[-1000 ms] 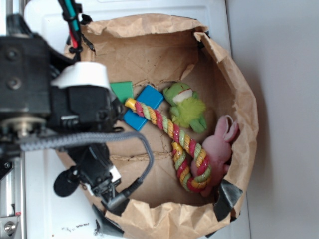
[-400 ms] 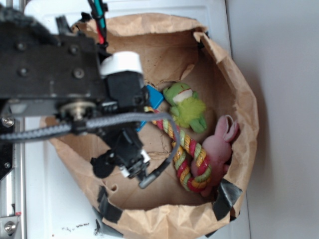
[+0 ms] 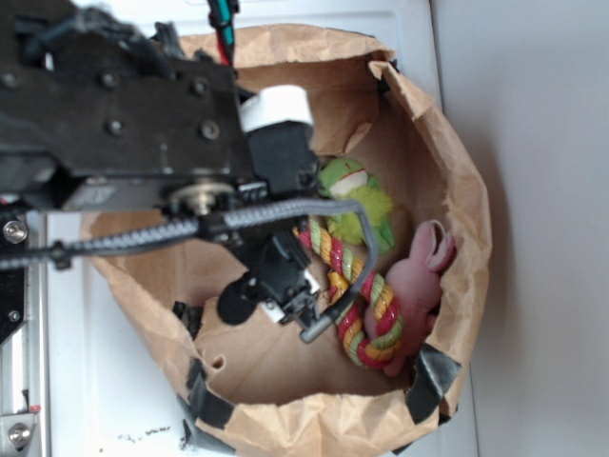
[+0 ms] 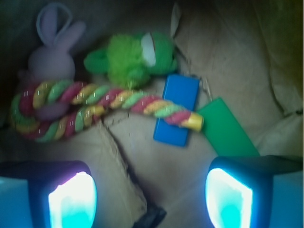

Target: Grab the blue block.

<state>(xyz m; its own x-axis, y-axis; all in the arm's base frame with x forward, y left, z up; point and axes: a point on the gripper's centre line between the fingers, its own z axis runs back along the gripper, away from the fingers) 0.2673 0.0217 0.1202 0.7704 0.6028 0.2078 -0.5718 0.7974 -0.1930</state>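
In the wrist view the blue block (image 4: 176, 109) lies flat on the brown paper floor, ahead of my gripper (image 4: 149, 199) and slightly right of its centre. The yellow end of a striped rope toy (image 4: 71, 109) rests across the block's lower half. A green block (image 4: 227, 130) lies just to its right. My two fingers stand wide apart at the bottom of the frame with only paper between them, so the gripper is open. In the exterior view my arm (image 3: 143, 124) hides both blocks.
Everything sits inside a paper bag (image 3: 457, 190) with tall crumpled walls. A green frog toy (image 4: 130, 59) lies just beyond the blue block and a pink bunny (image 4: 52, 52) is at the far left. A raised paper fold (image 4: 123, 161) runs between my fingers.
My arm has swung right across the bag. It now covers the blue and green blocks that showed in the exterior view a second ago.
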